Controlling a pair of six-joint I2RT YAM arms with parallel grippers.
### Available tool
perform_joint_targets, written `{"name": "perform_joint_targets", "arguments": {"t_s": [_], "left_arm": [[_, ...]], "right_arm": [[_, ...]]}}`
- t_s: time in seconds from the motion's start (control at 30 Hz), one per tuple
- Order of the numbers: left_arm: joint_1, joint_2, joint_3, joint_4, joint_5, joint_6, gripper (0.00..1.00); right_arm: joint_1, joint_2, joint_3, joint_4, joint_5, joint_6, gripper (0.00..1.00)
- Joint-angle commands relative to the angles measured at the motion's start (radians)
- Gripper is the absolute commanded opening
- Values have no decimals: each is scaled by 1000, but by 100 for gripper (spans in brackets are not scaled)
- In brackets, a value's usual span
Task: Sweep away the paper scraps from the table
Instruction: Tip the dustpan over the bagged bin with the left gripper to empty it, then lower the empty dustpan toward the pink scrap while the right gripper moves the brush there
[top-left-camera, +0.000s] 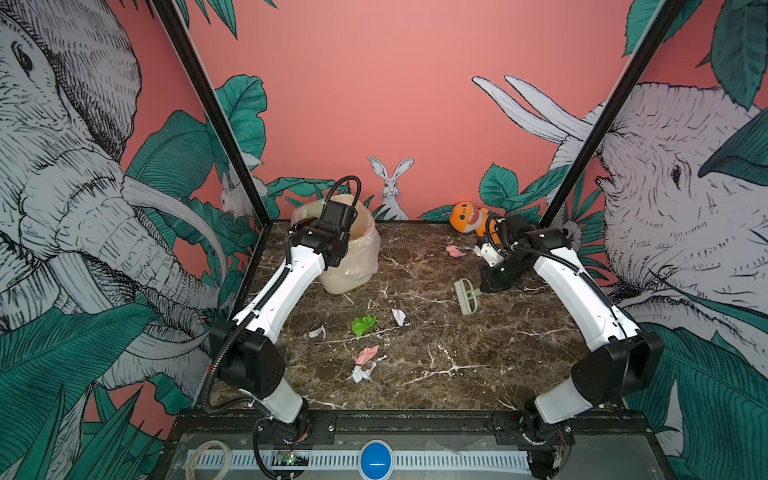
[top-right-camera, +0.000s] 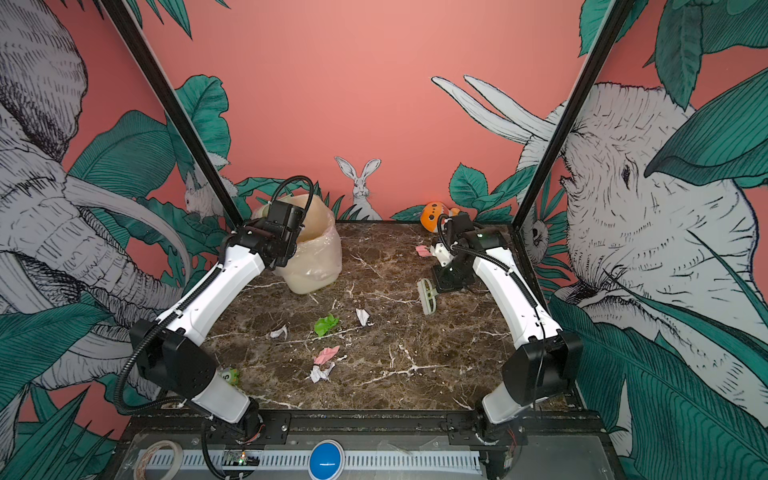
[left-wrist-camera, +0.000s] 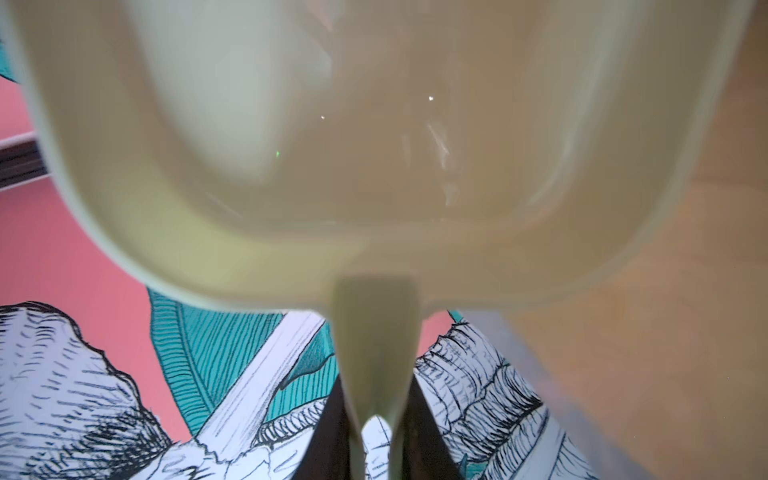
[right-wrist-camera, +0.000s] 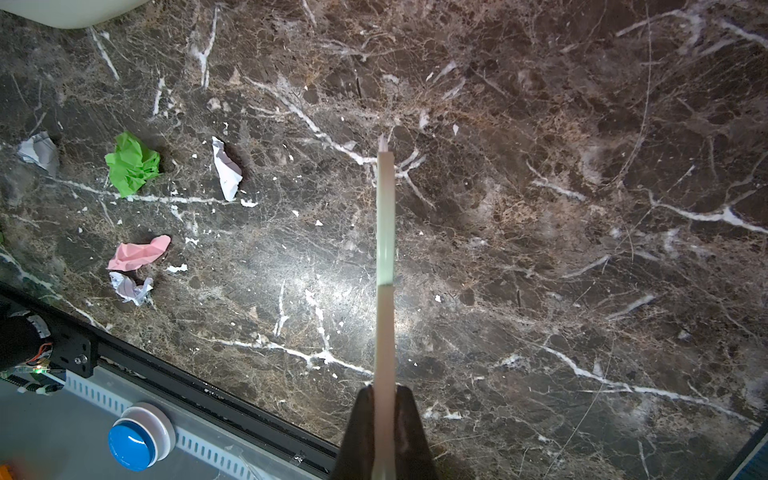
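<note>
Several paper scraps lie on the table (top-left-camera: 478, 353) left of centre: a green one (top-left-camera: 363, 324), white ones (top-left-camera: 399, 316) (top-left-camera: 318, 332) (top-left-camera: 361, 372) and a pink one (top-left-camera: 368, 354). Another pink scrap (top-left-camera: 455, 251) lies at the back, just right of centre. My left gripper (left-wrist-camera: 376, 415) is shut on the handle of the pale green dustpan (left-wrist-camera: 374, 166), which is held over the bin (top-left-camera: 357, 257). My right gripper (right-wrist-camera: 384, 390) is shut on the brush (top-left-camera: 467, 296), held above the table to the right of the scraps. The right wrist view shows the green scrap (right-wrist-camera: 133, 168) and the pink scrap (right-wrist-camera: 139, 253).
The bin, lined with a plastic bag, stands at the back left. An orange plush shark (top-left-camera: 469, 217) lies at the back right by the wall. A black frame edges the table. In front of it are a blue button (top-left-camera: 376, 459) and a tape roll (top-left-camera: 210, 457).
</note>
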Motion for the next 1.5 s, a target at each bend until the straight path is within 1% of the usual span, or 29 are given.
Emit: {"name": "perform_joint_targets", "arguments": {"t_s": [0.0, 0.13, 0.23, 0.33, 0.4, 0.57, 0.63, 0.7, 0.83, 1.03, 1.1, 1.13, 1.3, 1.47], "left_arm": [[-4, -74, -11, 143, -49, 106, 10], [-3, -80, -2, 122, -40, 70, 10], [-3, -80, 31, 71, -26, -1, 10], [-8, -71, 137, -70, 37, -165, 11], [-27, -62, 229, -181, 101, -282, 11], [-91, -50, 390, -351, 259, -473, 12], [-126, -54, 415, -377, 320, -533, 13], [-171, -67, 412, -379, 383, -587, 13], [-234, -82, 386, -385, 521, -694, 14], [-297, -108, 258, -338, 672, -819, 15], [-297, -114, 212, -313, 719, -853, 15], [-331, -114, 190, -301, 737, -866, 15], [-358, -111, 85, -252, 827, -925, 15], [-372, -113, 17, -245, 865, -940, 15]], "right_arm": [[-4, 7, 30, -21, -7, -10, 0], [-3, 9, 23, -6, -21, -3, 0], [-3, 9, 15, 0, -10, -1, 0], [-4, 19, 30, -5, 35, -11, 0], [-4, 35, 68, -23, 86, -23, 0], [-4, 142, 196, -44, 229, -45, 0], [-4, 185, 251, -43, 271, -53, 0], [-4, 235, 313, -41, 319, -63, 0], [-4, 326, 428, -29, 386, -92, 0], [-2, 468, 602, 0, 485, -161, 0], [-3, 522, 665, 7, 512, -194, 0], [-3, 542, 685, 15, 520, -207, 0], [12, 631, 748, 82, 578, -294, 0], [41, 686, 737, 179, 626, -395, 0]]}}
